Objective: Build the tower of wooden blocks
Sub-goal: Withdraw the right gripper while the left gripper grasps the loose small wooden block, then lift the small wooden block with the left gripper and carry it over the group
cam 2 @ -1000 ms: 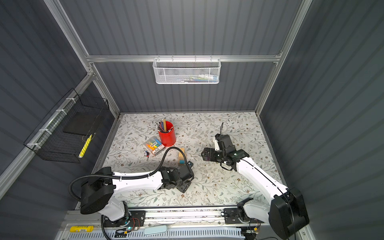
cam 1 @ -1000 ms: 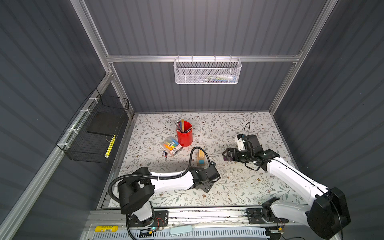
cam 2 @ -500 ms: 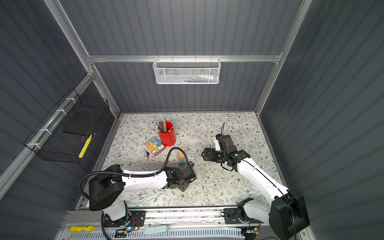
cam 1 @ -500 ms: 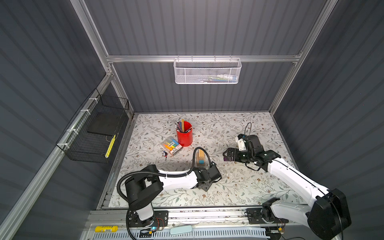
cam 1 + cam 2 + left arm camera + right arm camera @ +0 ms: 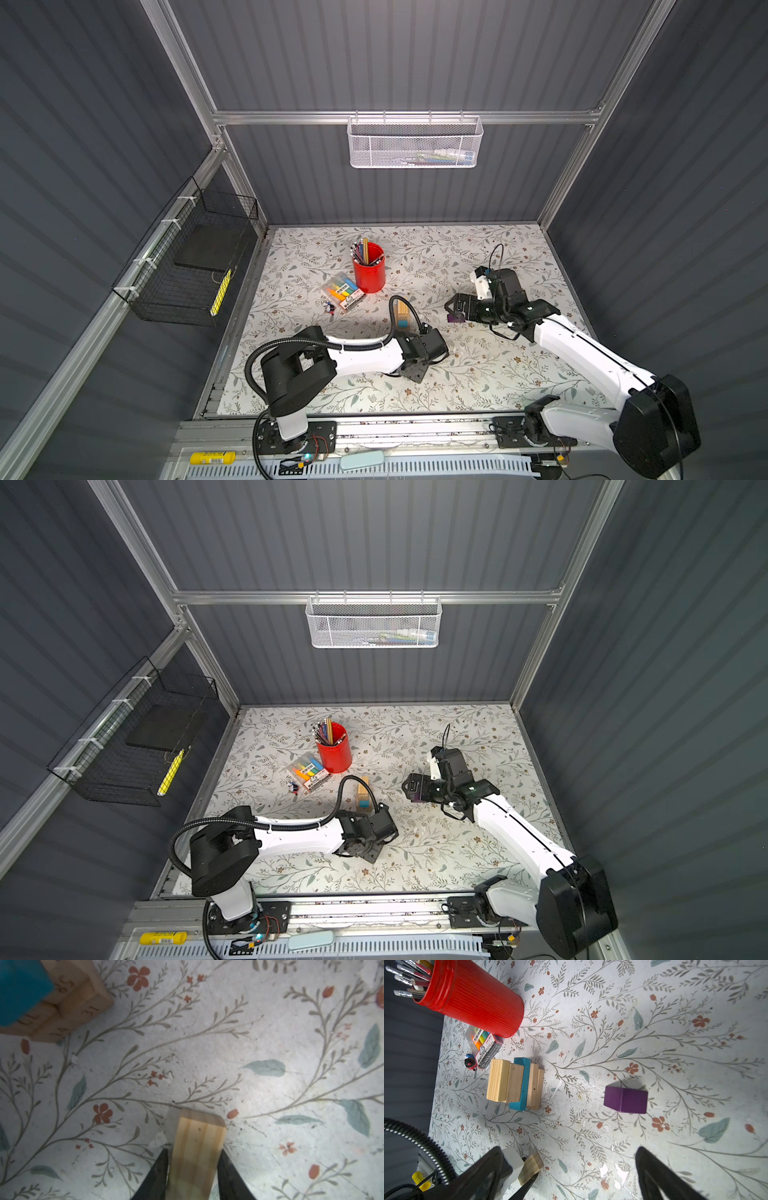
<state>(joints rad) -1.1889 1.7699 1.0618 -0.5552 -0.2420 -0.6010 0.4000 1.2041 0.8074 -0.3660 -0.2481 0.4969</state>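
Tan wood between the pads of the left gripper [image 5: 194,1152]: one tan wooden brick [image 5: 199,1132] not yet pinched, black fingers closing across its narrow width from both long sides. Long axis straight out along the reach, far end poking past the fingertips. Down on the floral table [image 5: 270,1032] or just off it? Cannot tell from here.

Now the target. Part-built tower [image 5: 402,313] just beyond that gripper, off toward the red pencil cup [image 5: 369,270], a short hop and no more. Teal-blue block [image 5: 18,987] showing high on the stacked bricks; exact layer hard to read. Looks like lift, carry across, square the long axis to the stack, set down softly. Left arm plainly the nearer one for that.

Over on the right: right gripper [image 5: 569,1150] spread wide, holding nothing. Purple block [image 5: 626,1101] lying on the table dead ahead of it, apart from both fingers, well clear of the tower. Right arm nearest there, so probably the capping piece, one for later. And the pack of markers [image 5: 485,1047] by the cup, out of the way.
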